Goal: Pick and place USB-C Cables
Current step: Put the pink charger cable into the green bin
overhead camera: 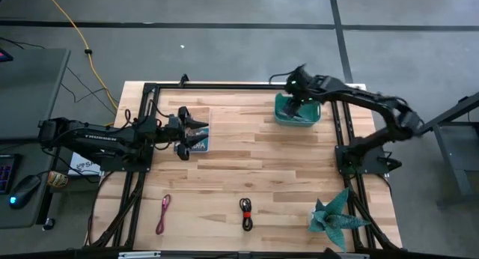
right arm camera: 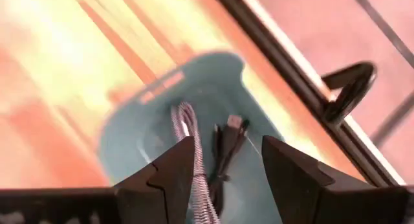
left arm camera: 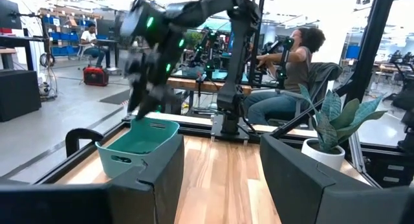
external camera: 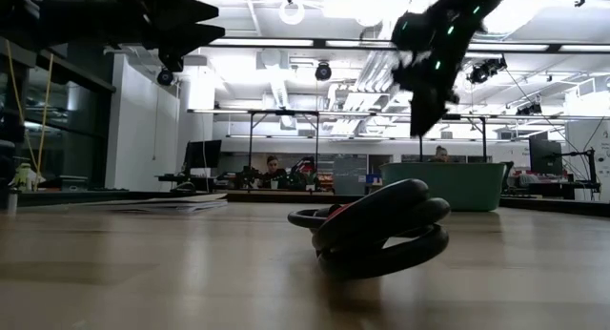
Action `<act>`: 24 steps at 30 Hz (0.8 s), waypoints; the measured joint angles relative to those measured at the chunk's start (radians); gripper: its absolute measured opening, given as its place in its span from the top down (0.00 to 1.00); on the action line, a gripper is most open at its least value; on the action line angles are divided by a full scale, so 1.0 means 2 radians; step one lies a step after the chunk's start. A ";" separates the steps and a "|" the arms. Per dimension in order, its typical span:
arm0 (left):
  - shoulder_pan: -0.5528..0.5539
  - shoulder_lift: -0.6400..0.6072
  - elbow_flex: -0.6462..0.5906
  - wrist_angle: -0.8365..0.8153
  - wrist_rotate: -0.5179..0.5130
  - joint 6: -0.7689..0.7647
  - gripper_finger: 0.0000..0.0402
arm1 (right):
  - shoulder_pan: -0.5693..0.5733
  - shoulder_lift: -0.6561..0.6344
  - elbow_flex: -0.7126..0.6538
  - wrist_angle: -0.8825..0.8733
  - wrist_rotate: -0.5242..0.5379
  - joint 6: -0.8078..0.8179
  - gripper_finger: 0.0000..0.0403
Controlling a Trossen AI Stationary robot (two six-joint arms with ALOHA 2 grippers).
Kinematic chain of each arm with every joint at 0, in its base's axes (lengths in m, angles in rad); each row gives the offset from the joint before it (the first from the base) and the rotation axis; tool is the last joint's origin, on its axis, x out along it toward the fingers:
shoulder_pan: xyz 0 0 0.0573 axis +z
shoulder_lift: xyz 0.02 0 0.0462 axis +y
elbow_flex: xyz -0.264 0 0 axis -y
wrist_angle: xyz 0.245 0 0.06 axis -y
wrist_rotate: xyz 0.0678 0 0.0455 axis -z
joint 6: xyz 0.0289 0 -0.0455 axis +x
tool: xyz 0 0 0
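High view: the left gripper (overhead camera: 196,135) hovers over the left part of the table (overhead camera: 247,169) above a paper sheet (overhead camera: 200,132), its fingers spread with nothing between them. Near the front edge lies the pink cable (overhead camera: 163,214), and to its right, well apart, the red-and-black cable (overhead camera: 246,212). Farther right, at the back, the right gripper (overhead camera: 298,102) hangs over the teal bin (overhead camera: 296,113), fingers spread and empty. Inside the bin lie a light braided cable (right arm camera: 187,123) and a black cable (right arm camera: 228,146). A potted plant (overhead camera: 337,214) stands at the front right.
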 joint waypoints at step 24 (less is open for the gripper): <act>0.000 0.000 0.000 0.000 0.000 0.000 0.55 | 0.123 -0.177 -0.102 0.324 -0.238 0.030 0.57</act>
